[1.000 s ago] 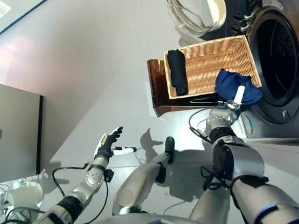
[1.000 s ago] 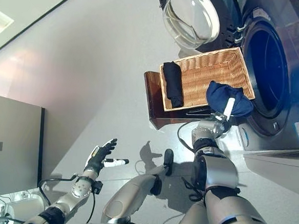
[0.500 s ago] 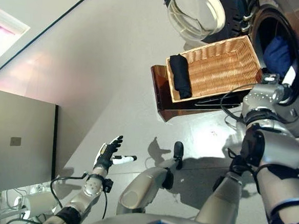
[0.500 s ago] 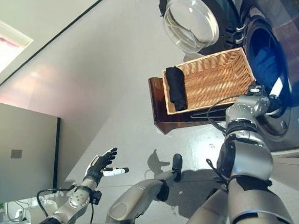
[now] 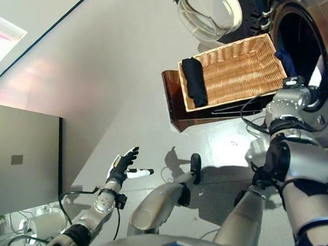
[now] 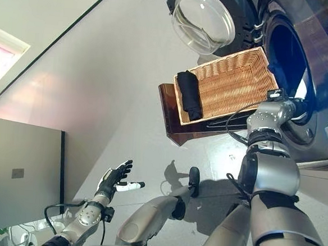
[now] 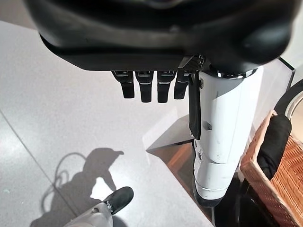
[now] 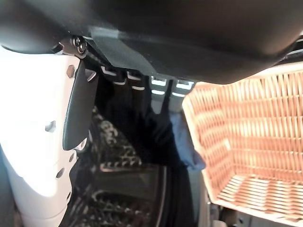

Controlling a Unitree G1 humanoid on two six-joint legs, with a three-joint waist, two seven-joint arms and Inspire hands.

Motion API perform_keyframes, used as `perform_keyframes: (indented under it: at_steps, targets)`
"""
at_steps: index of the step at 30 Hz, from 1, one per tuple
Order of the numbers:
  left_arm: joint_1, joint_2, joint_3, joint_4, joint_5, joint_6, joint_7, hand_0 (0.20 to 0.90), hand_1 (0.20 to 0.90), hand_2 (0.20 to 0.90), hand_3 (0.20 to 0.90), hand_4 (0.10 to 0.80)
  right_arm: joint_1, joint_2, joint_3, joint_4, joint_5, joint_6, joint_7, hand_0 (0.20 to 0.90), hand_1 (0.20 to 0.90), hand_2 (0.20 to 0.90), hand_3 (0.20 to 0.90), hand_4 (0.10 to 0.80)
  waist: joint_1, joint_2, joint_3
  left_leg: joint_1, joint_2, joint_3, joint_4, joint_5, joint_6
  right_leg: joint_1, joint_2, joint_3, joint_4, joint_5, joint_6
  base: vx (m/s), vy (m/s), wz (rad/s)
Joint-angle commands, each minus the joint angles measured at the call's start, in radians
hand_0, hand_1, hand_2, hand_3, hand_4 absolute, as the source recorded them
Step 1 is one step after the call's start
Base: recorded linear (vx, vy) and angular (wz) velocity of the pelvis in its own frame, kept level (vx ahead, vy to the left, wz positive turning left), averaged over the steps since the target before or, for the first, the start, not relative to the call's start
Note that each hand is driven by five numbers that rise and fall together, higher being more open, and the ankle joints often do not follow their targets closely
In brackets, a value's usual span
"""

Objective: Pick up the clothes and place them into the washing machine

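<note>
The right hand (image 8: 52, 127) is reaching into the washing machine (image 6: 295, 59) drum, so the eye views partly hide it; only its wrist view shows straight fingers, not gripping. A blue garment (image 8: 182, 142) hangs at the drum's mouth, mostly lost in the dark. A black rolled garment (image 5: 194, 82) lies along the wicker basket's (image 5: 241, 72) left end, long axis running near-to-far. The left hand (image 5: 121, 166) hovers open over the floor, far left

Bright, uneven light fills the room. The pale floor (image 5: 127, 86) shows a pinkish glare patch at far left and soft shadows. The washing machine (image 6: 287, 58) drum stays dark. The right wrist view is blurred up close.
</note>
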Motion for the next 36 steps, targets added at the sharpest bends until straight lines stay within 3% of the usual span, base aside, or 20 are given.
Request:
perform_keyframes:
  at_steps: [1, 4, 12, 19, 20, 21, 23, 36]
  targets:
    - [-0.028, 0.007, 0.088, 0.028, -0.024, -0.050, 0.045, 0.900, 0.900, 0.900, 0.900, 0.800, -0.030, -0.092, 0.150, -0.084, -0.145, -0.044, 0.071, 0.900, 0.900, 0.900, 0.900, 0.800, -0.009, -0.018, -0.013, -0.068, 0.052, -0.015, 0.085, -0.066, -0.101, 0.085, 0.031, -0.024, -0.070, -0.063, -0.038, 0.000, 0.000, 0.00]
    - [-0.034, 0.004, 0.087, 0.032, -0.015, -0.051, 0.046, 0.900, 0.900, 0.900, 0.900, 0.800, 0.004, -0.064, 0.160, -0.068, -0.172, -0.021, 0.070, 0.900, 0.900, 0.900, 0.900, 0.800, -0.013, -0.034, -0.005, -0.067, 0.052, -0.017, 0.090, -0.067, -0.100, 0.094, 0.033, -0.026, -0.074, -0.059, -0.039, -0.007, -0.004, -0.02]
    - [-0.035, 0.024, 0.116, 0.011, 0.024, -0.045, 0.067, 0.900, 0.900, 0.900, 0.900, 0.800, -0.023, -0.004, 0.415, 0.052, -0.561, 0.159, 0.016, 0.900, 0.900, 0.900, 0.900, 0.800, -0.015, -0.102, 0.039, -0.090, 0.064, -0.021, 0.117, -0.066, -0.098, 0.098, 0.040, -0.037, -0.090, -0.028, -0.045, -0.042, -0.029, -0.03]
    - [-0.038, 0.060, 0.163, -0.048, 0.052, -0.055, 0.109, 0.900, 0.900, 0.900, 0.900, 0.800, -0.065, 0.059, 0.574, 0.054, -0.827, 0.225, -0.029, 0.900, 0.900, 0.900, 0.900, 0.800, -0.012, -0.159, 0.086, -0.137, 0.074, -0.035, 0.155, -0.069, -0.095, 0.079, 0.045, -0.049, -0.081, -0.014, -0.052, 0.001, -0.006, 0.03]
    - [-0.042, 0.061, 0.170, -0.046, 0.053, -0.055, 0.116, 0.900, 0.900, 0.900, 0.900, 0.800, -0.060, 0.068, 0.586, 0.051, -0.854, 0.230, -0.035, 0.900, 0.900, 0.900, 0.900, 0.800, -0.012, -0.171, 0.086, -0.135, 0.072, -0.043, 0.168, -0.099, -0.102, 0.083, 0.043, -0.045, -0.071, -0.041, -0.045, -0.016, -0.003, 0.16]
    - [-0.042, 0.061, 0.171, -0.047, 0.053, -0.055, 0.116, 0.900, 0.900, 0.900, 0.900, 0.800, -0.061, 0.068, 0.586, 0.050, -0.855, 0.230, -0.036, 0.900, 0.900, 0.900, 0.900, 0.800, -0.013, -0.169, 0.091, -0.148, 0.074, -0.037, 0.168, -0.072, -0.095, 0.073, 0.044, -0.051, -0.076, -0.014, -0.053, 0.090, -0.005, 0.13]
    - [-0.050, 0.075, 0.188, -0.069, 0.072, -0.057, 0.133, 0.900, 0.900, 0.900, 0.900, 0.800, -0.074, 0.088, 0.639, 0.064, -0.931, 0.250, -0.038, 0.900, 0.900, 0.900, 0.900, 0.800, -0.006, -0.195, 0.103, -0.160, 0.075, -0.050, 0.195, -0.108, -0.102, 0.071, 0.042, -0.052, -0.060, -0.042, -0.047, 0.029, -0.011, 0.11]
    - [-0.126, 0.099, 0.251, -0.075, 0.083, -0.050, 0.189, 0.900, 0.900, 0.900, 0.900, 0.800, -0.123, 0.159, 0.678, 0.105, -0.968, 0.273, -0.031, 0.900, 0.900, 0.900, 0.900, 0.800, 0.051, -0.263, 0.165, -0.254, 0.068, -0.073, 0.266, -0.132, -0.100, 0.033, 0.026, -0.085, -0.046, -0.039, -0.048, 0.007, 0.013, 0.10]
